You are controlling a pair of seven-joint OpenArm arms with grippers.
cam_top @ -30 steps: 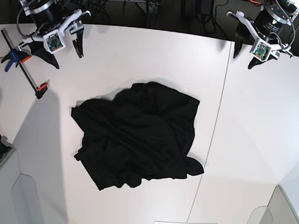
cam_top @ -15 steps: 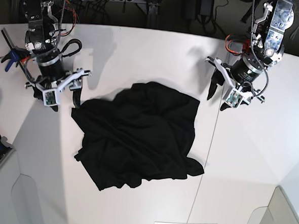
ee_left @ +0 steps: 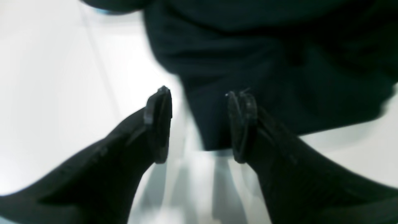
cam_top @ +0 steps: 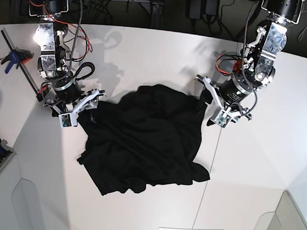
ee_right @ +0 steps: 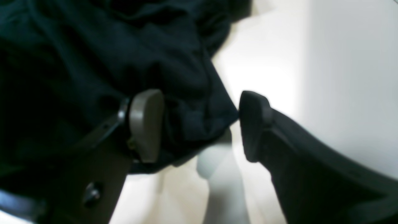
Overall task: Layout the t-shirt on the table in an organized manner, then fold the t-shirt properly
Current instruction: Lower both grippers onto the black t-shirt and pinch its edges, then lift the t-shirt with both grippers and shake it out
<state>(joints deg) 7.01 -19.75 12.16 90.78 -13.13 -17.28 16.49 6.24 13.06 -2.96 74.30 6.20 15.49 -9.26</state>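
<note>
Both grippers, left (cam_top: 210, 106) and right (cam_top: 85, 113), stand released, each straddling an opposite edge of the t-shirt (cam_top: 144, 138).

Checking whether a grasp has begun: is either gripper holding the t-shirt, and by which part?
Nothing is held. The left gripper and right gripper are open, each straddling an edge of the crumpled t-shirt without closing on it.
</note>
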